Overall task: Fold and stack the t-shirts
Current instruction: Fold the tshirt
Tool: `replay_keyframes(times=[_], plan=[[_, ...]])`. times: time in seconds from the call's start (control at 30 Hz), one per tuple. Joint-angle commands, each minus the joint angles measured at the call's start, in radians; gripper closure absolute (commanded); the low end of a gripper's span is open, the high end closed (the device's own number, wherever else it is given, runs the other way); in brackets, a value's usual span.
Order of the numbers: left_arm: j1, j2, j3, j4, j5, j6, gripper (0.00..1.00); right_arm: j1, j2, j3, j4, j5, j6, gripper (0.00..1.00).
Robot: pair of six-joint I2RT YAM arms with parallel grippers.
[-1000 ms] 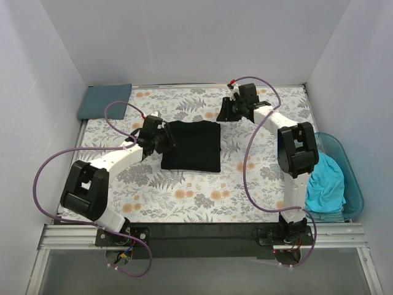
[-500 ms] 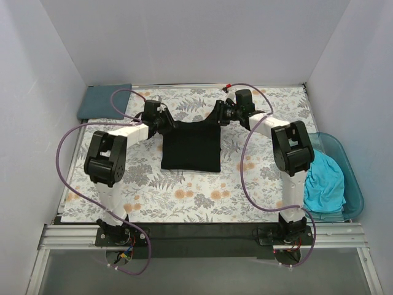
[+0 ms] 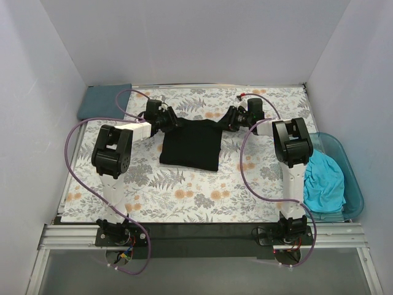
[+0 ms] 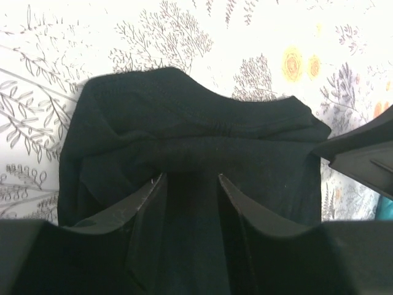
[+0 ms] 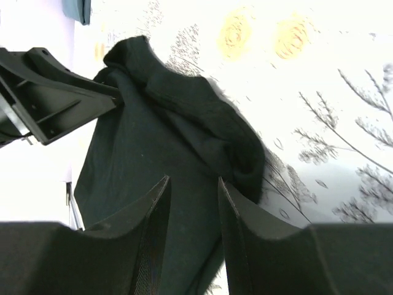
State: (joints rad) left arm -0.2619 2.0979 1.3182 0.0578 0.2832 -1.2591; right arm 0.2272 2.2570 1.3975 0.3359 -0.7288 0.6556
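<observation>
The black t-shirt (image 3: pixel 190 146) lies folded in the middle of the floral cloth. Its far edge is bunched and stretched between my two grippers. My left gripper (image 3: pixel 171 123) is at the far left corner, jaws narrow with black cloth between them (image 4: pixel 191 178). My right gripper (image 3: pixel 228 121) is at the far right corner, part open on the cloth (image 5: pixel 193 179). The slate blue-grey t-shirt (image 3: pixel 103 101) lies folded at the back left corner. The turquoise t-shirt (image 3: pixel 324 181) is crumpled in the tub on the right.
The translucent teal tub (image 3: pixel 351 184) stands off the table's right edge beside the right arm. White walls enclose the back and both sides. The floral table cloth (image 3: pixel 184 196) covers the table. Purple cables loop over both arms.
The left gripper moved from the shirt's left side to its far left corner. The right gripper came down to the far right corner. The shirt's far edge now looks pulled and bunched.
</observation>
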Motion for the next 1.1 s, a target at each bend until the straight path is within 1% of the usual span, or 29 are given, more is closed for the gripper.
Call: replay_keyframes(times=[0.0,0.03,0.1,0.13,0.17,0.2,0.23,0.27,0.33,0.37,0.47,0.5,0.57,0.6,0.67,0.7,0.8,0.83,0.97,1.07], plan=[[0.007,-0.152,-0.033,-0.003,0.004,0.02,0.61,-0.002,-0.094,-0.04,0.046,-0.012,0.01,0.63],[0.007,-0.182,-0.059,-0.004,0.001,0.014,0.56,0.003,-0.117,-0.064,0.045,-0.014,0.009,0.63],[0.006,-0.29,-0.092,-0.019,-0.009,0.006,0.52,0.006,-0.19,-0.1,0.046,-0.011,0.004,0.62],[0.006,-0.332,-0.109,-0.027,-0.027,-0.006,0.48,0.008,-0.218,-0.118,0.046,-0.008,0.001,0.63],[0.006,-0.367,-0.156,-0.05,-0.035,-0.014,0.46,0.011,-0.244,-0.165,0.046,-0.006,-0.001,0.62],[0.006,-0.401,-0.18,-0.053,-0.045,-0.02,0.45,0.018,-0.295,-0.187,0.046,-0.003,0.001,0.62],[0.006,-0.476,-0.215,-0.082,-0.061,-0.032,0.43,0.024,-0.316,-0.212,0.046,-0.006,0.001,0.62],[0.006,-0.507,-0.276,-0.098,-0.068,-0.037,0.43,0.034,-0.358,-0.251,0.048,-0.014,-0.002,0.62],[0.006,-0.596,-0.347,-0.11,-0.076,-0.043,0.43,0.064,-0.395,-0.293,0.048,-0.017,-0.001,0.62],[0.006,-0.62,-0.409,-0.111,-0.072,-0.051,0.44,0.078,-0.419,-0.325,0.049,-0.018,-0.001,0.62],[0.006,-0.668,-0.479,-0.099,-0.038,-0.075,0.49,0.142,-0.435,-0.347,0.064,-0.018,0.013,0.62],[0.004,-0.668,-0.505,-0.096,-0.026,-0.082,0.5,0.18,-0.429,-0.347,0.071,-0.018,0.015,0.62],[0.004,-0.661,-0.531,-0.066,-0.004,-0.101,0.53,0.217,-0.404,-0.341,0.087,-0.02,0.022,0.63],[0.004,-0.651,-0.556,-0.064,0.002,-0.108,0.57,0.247,-0.39,-0.333,0.089,-0.021,0.027,0.63],[0.004,-0.61,-0.573,-0.03,0.004,-0.117,0.61,0.267,-0.346,-0.338,0.098,-0.024,0.035,0.65],[0.004,-0.596,-0.582,-0.041,-0.01,-0.143,0.67,0.274,-0.334,-0.347,0.101,-0.024,0.042,0.65],[0.004,-0.558,-0.622,-0.077,-0.038,-0.201,0.74,0.265,-0.291,-0.419,0.107,-0.011,0.052,0.68],[0.006,-0.553,-0.654,-0.084,-0.045,-0.218,0.75,0.261,-0.286,-0.467,0.106,-0.006,0.047,0.68],[0.006,-0.558,-0.701,-0.139,-0.041,-0.244,0.75,0.21,-0.296,-0.572,0.103,0.002,0.023,0.71],[-0.007,-0.61,-0.761,-0.153,-0.007,-0.27,0.75,0.164,-0.348,-0.633,0.1,0.006,0.004,0.7]])
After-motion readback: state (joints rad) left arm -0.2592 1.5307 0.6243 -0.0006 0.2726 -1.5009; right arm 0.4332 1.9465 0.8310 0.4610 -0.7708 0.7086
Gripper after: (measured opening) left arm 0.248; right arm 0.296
